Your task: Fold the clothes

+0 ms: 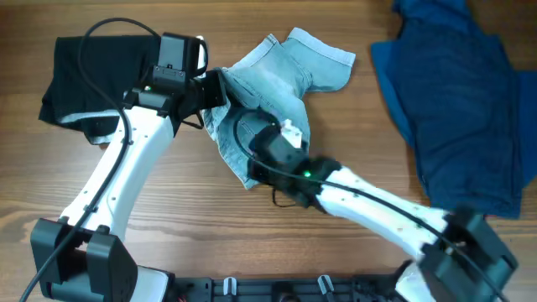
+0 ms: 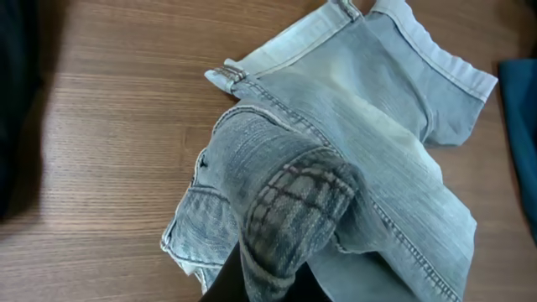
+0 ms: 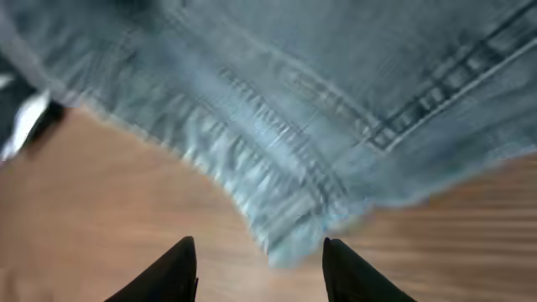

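Pale-blue denim shorts (image 1: pixel 281 75) crumpled mid tabletop (image 1: pixel 369 138), left gripper (image 1: pixel 213 91) jaws pinching a fold at their left edge, one finger on each side, right gripper (image 3: pixel 258 267) jaws parted beside the blurred frayed hem, dark blue garment (image 1: pixel 457 101) cut off at right.

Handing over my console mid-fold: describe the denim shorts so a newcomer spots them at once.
On the wooden table, look at the middle of the overhead view, between the black white-trimmed garment on the left and the dark blue garment on the right. The denim shorts lie crumpled there. They alone are pale, faded blue, with stitched seams and hemmed legs.
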Robot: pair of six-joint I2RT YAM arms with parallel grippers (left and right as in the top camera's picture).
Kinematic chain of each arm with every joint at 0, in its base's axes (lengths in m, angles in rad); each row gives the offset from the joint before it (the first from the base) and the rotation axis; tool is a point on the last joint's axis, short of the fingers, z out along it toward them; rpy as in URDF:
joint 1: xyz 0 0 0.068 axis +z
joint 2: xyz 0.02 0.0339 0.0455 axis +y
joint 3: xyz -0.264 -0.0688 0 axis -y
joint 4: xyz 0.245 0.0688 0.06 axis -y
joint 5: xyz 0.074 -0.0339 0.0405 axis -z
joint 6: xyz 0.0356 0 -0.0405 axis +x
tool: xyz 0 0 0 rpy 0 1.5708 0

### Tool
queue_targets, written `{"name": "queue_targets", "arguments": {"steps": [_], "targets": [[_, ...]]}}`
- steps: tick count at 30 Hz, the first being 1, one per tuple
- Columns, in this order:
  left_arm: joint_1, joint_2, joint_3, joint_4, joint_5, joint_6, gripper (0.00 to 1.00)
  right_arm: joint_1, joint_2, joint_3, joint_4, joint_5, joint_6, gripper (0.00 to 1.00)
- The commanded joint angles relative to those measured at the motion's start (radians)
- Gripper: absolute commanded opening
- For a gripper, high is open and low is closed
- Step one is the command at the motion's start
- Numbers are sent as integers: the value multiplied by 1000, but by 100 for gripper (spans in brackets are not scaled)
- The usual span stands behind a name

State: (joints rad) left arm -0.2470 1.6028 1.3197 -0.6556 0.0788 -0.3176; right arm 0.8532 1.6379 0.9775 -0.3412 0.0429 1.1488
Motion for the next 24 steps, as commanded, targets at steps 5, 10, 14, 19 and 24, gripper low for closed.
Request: {"name": "queue_targets", "arguments": {"steps": [5,10,14,19,24], "targets": [[-2,-3,8,13,-21,-13,4,2,193,-6,91,-90,138,44],[-2,-3,8,12,-21,-12,4,-5,193,2,66,-177,107,52],[-2,-3,8,12,-21,-12,4,-23,134,53,-12,-230,14,64],[-2,-3,8,8,-21,-12,4,-16,138,52,-77,-228,4,60],[-2,-3,8,8,-21,-12,4,-15,142,45,-72,-203,11,56]]}}
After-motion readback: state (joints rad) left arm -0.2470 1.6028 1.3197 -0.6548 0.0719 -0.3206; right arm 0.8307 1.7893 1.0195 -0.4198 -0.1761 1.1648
